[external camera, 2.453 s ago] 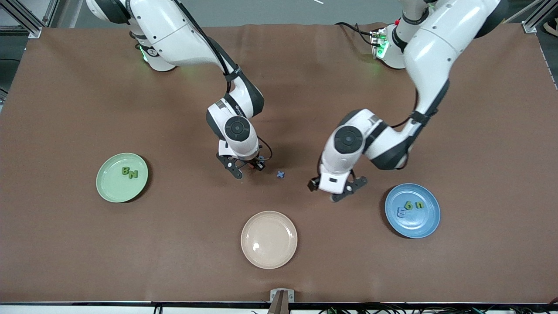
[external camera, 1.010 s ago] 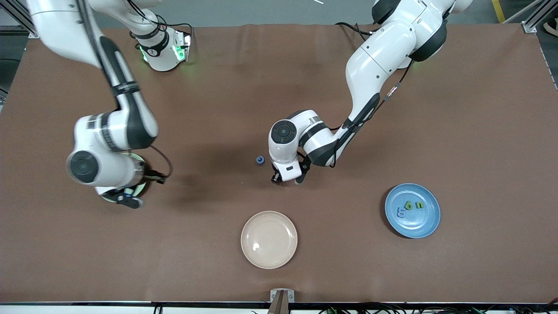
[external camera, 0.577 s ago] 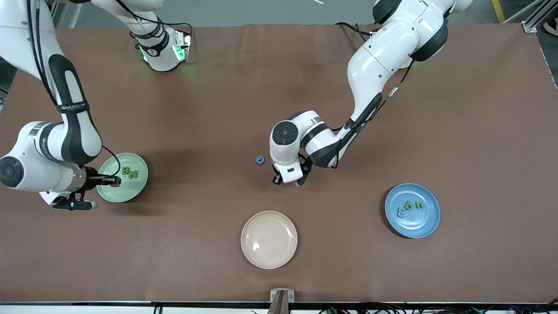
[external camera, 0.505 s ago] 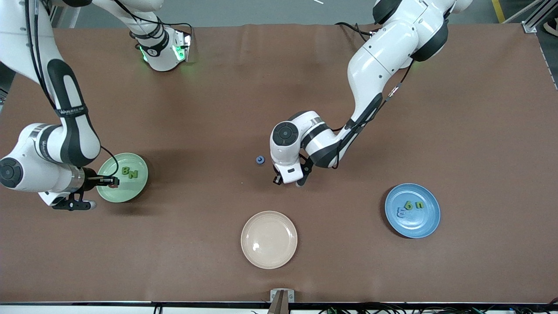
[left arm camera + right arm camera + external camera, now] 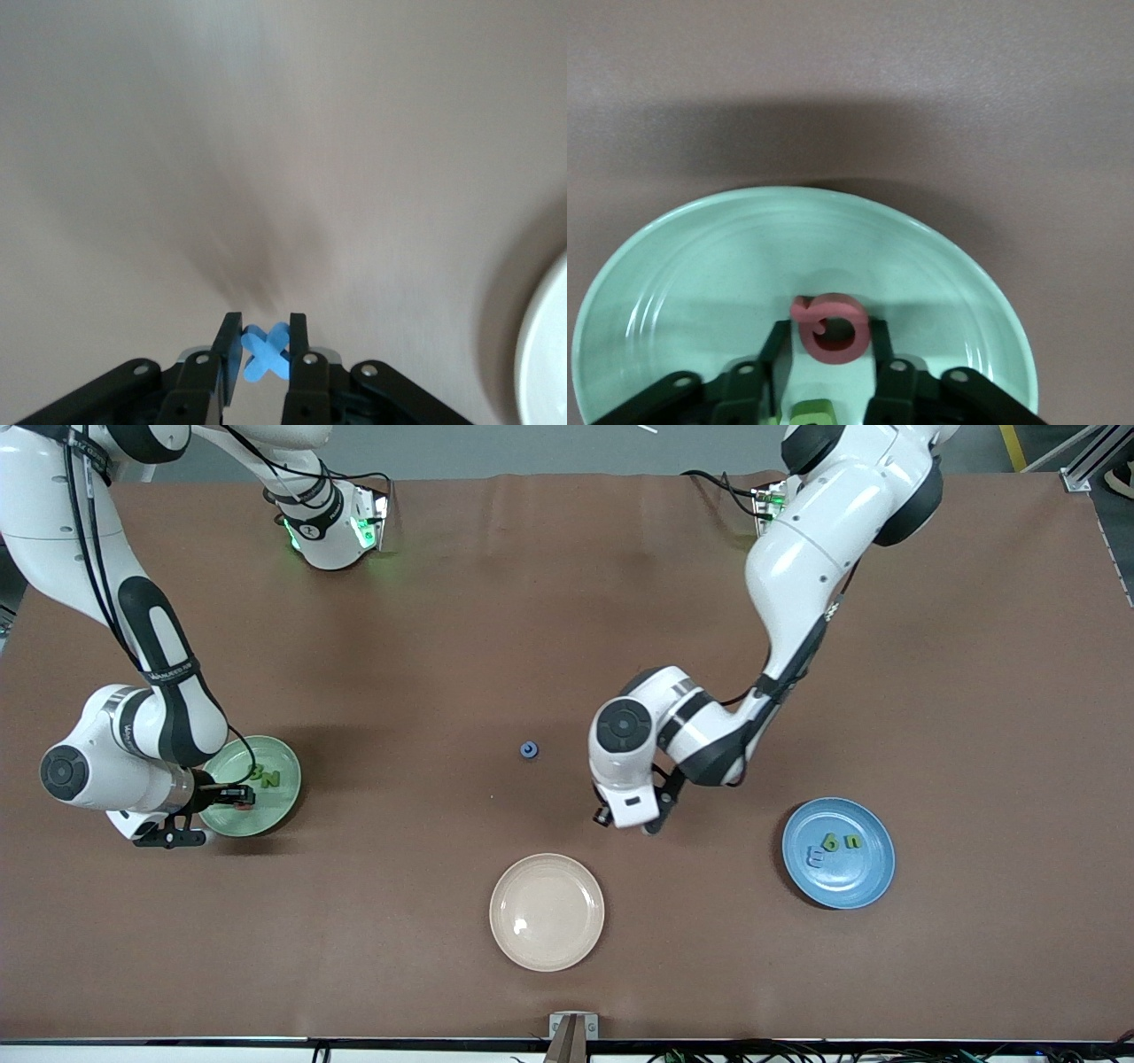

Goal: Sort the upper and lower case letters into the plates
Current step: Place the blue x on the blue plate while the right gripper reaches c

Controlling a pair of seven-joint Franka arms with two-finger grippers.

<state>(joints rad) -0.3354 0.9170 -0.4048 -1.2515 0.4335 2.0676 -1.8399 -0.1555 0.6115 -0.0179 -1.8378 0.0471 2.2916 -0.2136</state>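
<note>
My right gripper (image 5: 232, 795) hangs low over the pale mint green plate (image 5: 266, 808) and is letting go of a pink-red letter (image 5: 852, 347). In the right wrist view (image 5: 829, 335) the mint plate (image 5: 700, 266) lies just under it. Green letters B and N (image 5: 264, 776) lie in that plate. My left gripper (image 5: 631, 820) is over bare table, between the middle of the table and the blue plate (image 5: 855, 884). It is shut on a blue X letter (image 5: 266, 352). The blue plate holds three letters (image 5: 833, 846). A small round blue letter (image 5: 529, 750) lies on the table.
A cream-beige plate (image 5: 547, 934) sits near the front edge at mid-table, nearer to the front camera than the left gripper; its pale rim (image 5: 547, 354) shows in the left wrist view. The brown table mat (image 5: 399, 646) covers the whole table.
My left gripper picked the blue X off the table and has now moved with it toward the blue plate. My right gripper swung to the mint plate and now sits farther over it.
</note>
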